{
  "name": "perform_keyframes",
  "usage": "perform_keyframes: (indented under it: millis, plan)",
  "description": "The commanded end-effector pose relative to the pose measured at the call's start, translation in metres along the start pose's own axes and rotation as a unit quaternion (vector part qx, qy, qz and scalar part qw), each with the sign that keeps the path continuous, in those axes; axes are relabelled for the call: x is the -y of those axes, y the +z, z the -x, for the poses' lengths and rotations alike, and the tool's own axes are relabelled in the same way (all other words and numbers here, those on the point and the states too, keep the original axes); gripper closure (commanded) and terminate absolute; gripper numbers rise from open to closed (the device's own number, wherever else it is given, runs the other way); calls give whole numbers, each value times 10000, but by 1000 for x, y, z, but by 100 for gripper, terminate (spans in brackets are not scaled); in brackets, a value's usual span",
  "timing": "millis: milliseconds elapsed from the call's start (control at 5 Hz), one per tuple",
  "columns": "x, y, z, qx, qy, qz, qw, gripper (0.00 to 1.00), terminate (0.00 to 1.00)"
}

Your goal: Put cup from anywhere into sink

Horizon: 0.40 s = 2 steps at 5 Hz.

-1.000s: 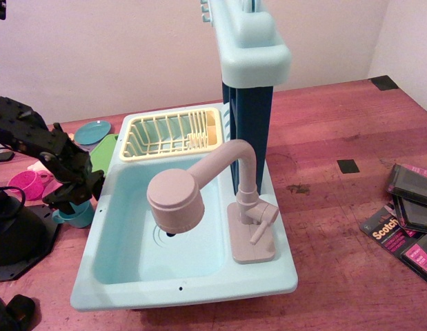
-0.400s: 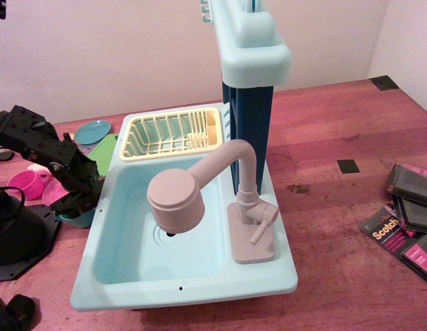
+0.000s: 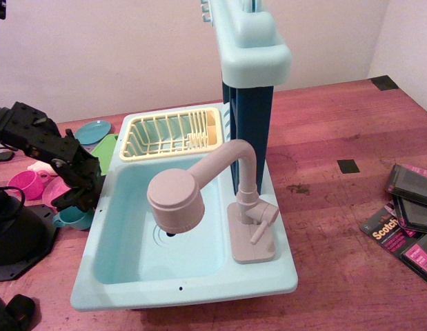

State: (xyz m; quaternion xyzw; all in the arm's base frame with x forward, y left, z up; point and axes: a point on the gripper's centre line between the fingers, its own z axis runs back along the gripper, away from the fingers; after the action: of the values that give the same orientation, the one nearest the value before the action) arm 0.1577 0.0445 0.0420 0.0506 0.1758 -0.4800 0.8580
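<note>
The small teal-blue cup [image 3: 71, 218] stands on the wooden table just outside the left wall of the light-aqua sink [image 3: 185, 286], its little handle pointing left. My black gripper [image 3: 78, 198] reaches in from the left and sits directly on top of the cup, its fingertips at the cup's rim. The fingers hide the top of the cup, so I cannot tell whether they are closed on it. The sink's basin is empty under the beige-pink faucet [image 3: 175, 200].
A yellow dish rack [image 3: 172, 134] fills the sink's back part. A magenta-pink cup [image 3: 28, 183], a teal plate [image 3: 92, 131] and a green plate [image 3: 104, 153] lie left of the sink. The sink's tall back panel [image 3: 251, 48] rises behind. Tape packs [image 3: 406, 221] lie right.
My gripper dropped down onto the teal cup, then rose slightly. The cup stays in about the same spot beside the sink's left wall.
</note>
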Motion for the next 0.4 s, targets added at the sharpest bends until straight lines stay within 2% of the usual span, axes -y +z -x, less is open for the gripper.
perform_keyframes:
  millis: [0, 200]
  plan:
    - [-16, 30, 24, -99, 108, -298, 9994, 100, 0]
    - [-19, 44, 38, -181, 79, -382, 9991, 100, 0]
